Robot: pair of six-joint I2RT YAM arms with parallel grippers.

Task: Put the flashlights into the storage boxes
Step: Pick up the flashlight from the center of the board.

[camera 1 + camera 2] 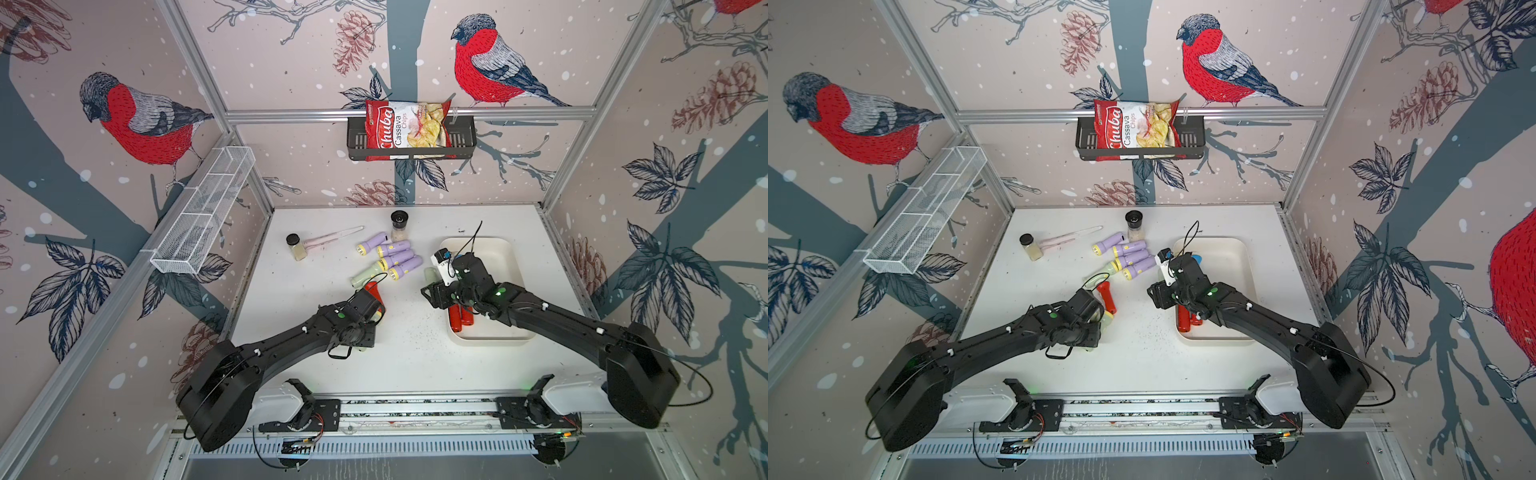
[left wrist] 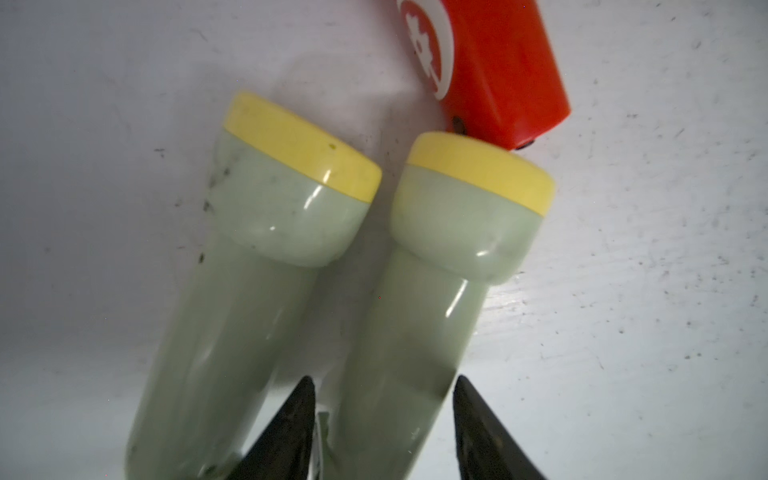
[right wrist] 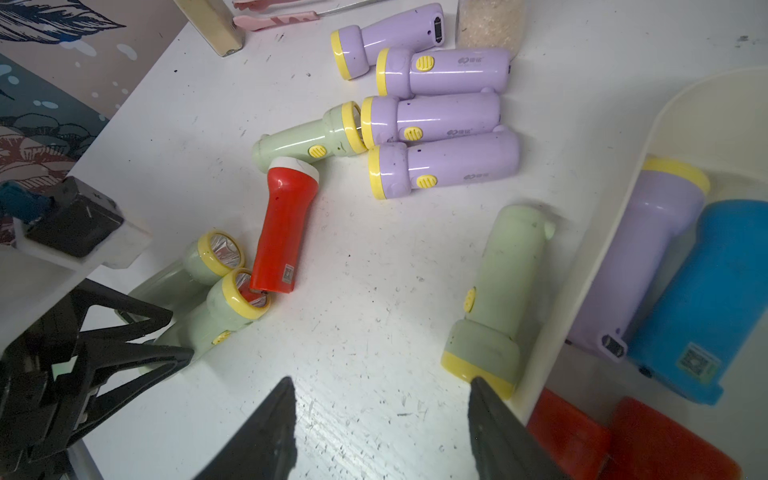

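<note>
Left gripper (image 2: 382,380) open around pale-green yellow-headed plastic torch (image 2: 449,232), right gripper (image 3: 381,380) apart, empty: close the left, then lift straight up, since twin green torch (image 2: 266,232) and red plastic torch (image 2: 498,70) crowd it.

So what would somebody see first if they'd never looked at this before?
Probably the big red-breasted birds painted on the walls. Next comes the red chips bag, sitting in the black shelf high on the back wall. Down on the white table, a row of lilac flashlights lies near the middle, and red flashlights show in the cream tray on the right side.
</note>
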